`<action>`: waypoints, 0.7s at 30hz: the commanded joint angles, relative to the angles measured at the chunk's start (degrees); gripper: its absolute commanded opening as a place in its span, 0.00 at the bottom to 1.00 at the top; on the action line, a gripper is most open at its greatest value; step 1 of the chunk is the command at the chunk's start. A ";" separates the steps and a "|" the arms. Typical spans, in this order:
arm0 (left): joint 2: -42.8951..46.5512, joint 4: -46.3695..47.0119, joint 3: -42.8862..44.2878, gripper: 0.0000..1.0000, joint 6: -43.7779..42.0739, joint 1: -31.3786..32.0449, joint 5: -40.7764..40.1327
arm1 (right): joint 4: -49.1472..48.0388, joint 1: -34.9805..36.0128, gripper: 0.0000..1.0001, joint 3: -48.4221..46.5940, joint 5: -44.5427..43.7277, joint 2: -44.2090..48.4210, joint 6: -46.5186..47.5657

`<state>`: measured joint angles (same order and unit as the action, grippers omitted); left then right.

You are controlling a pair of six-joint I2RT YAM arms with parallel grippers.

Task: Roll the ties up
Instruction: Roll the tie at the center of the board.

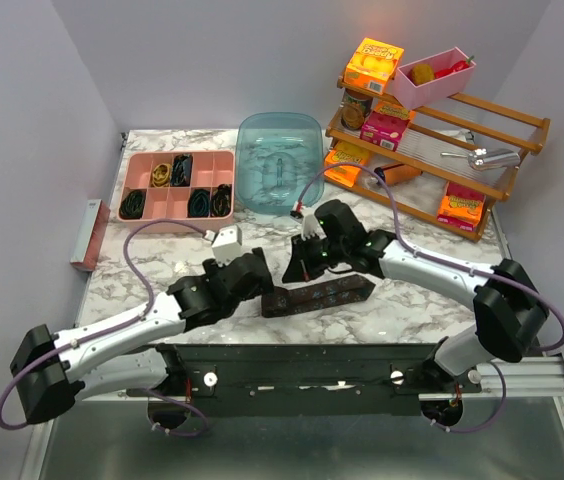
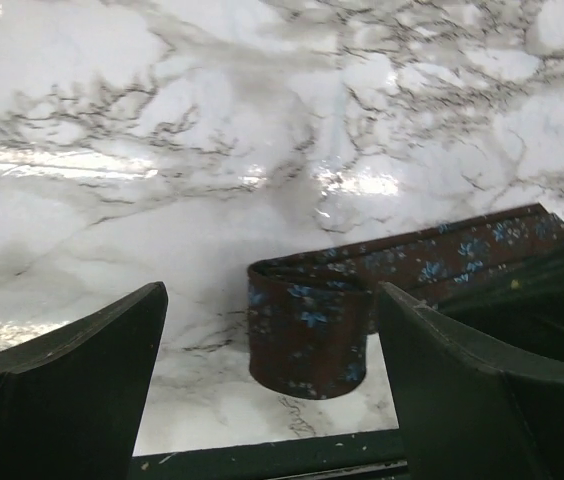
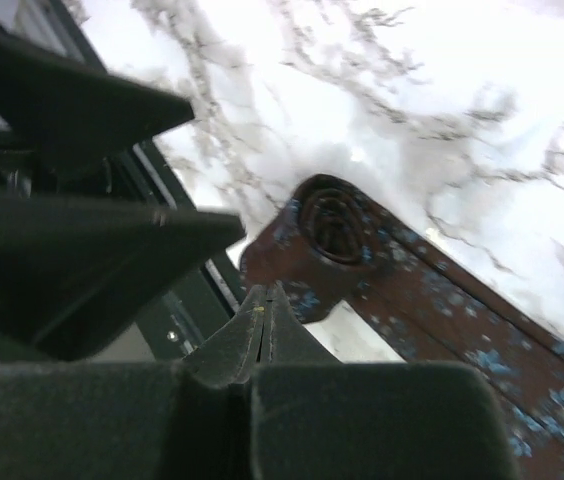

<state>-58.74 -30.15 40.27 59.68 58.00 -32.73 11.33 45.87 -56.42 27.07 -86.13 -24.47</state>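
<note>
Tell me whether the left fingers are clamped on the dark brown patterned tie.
No: the left fingers stand wide apart, and the rolled end of the dark brown, blue-patterned fabric tie lies on the table below them.

I lose the end of the tie (image 2: 307,330) behind a finger (image 2: 482,400), tray (image 1: 175,226) contents too small to tell

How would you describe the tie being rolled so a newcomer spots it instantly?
On the marble table, look near the centre, just ahead of the black base rail. The tie lies there as a flat dark brown strip with small blue flowers, its left end wound into a coil. Unlike the coils in the pink tray at back left, it sits on bare marble, mostly unrolled.
</note>
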 commanded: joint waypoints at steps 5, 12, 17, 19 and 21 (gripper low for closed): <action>12.33 -4.12 -7.13 0.94 2.46 -9.30 3.64 | 0.97 5.98 0.00 -6.68 3.87 -7.82 1.44; 11.72 -4.04 -8.01 0.95 0.88 -11.42 6.01 | 7.99 8.71 0.00 -10.28 -4.38 -12.13 3.90; 9.26 -1.84 -8.28 0.95 -0.17 -11.59 7.15 | 10.72 8.80 0.01 -10.37 -10.62 -13.19 4.69; 8.65 -1.32 -8.19 0.95 -0.70 -11.68 7.59 | 11.69 8.80 0.00 -10.64 -12.56 -13.98 4.78; 8.12 -0.70 -8.28 0.95 -1.06 -11.68 7.94 | 12.04 8.80 0.00 -10.37 -14.23 -14.33 4.61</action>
<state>-49.71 -32.82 32.53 59.96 46.57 -26.15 19.68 54.30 -65.54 19.68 -98.74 -20.99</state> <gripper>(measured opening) 0.946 0.008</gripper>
